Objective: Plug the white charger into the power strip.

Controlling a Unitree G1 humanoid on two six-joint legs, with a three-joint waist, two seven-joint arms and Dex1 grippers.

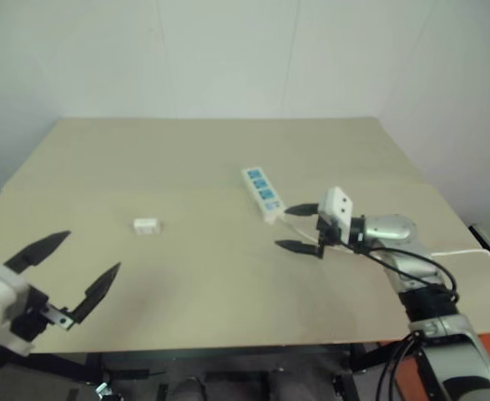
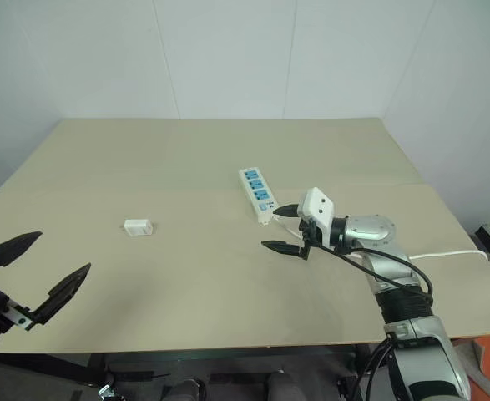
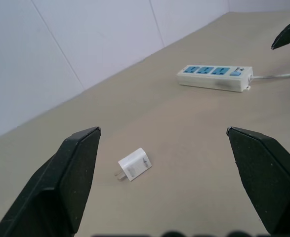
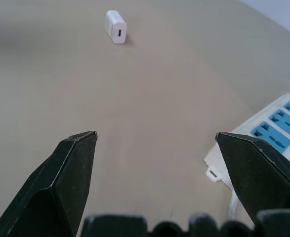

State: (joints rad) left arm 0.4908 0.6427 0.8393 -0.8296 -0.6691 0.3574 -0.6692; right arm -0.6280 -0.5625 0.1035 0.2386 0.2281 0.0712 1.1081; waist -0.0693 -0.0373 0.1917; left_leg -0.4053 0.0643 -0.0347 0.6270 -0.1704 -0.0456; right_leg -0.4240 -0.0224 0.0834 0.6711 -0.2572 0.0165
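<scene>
The white charger point(image 1: 146, 225) lies flat on the tan table point(image 1: 186, 167), left of centre, its prongs showing in the left wrist view point(image 3: 134, 164). The power strip point(image 1: 262, 192), white with three blue socket faces, lies right of centre; its thin cord runs off toward the right edge. My left gripper point(image 1: 65, 267) hovers open at the near left, well short of the charger. My right gripper point(image 1: 301, 227) is open just in front of the strip's near end, pointing left across the table; the right wrist view shows the strip point(image 4: 268, 133) beside one finger and the charger point(image 4: 116, 26) far ahead.
White walls stand behind and to the right of the table. The strip's white cord point(image 2: 445, 254) trails over the table's right edge near my right arm. Bare tabletop lies between the charger and the strip.
</scene>
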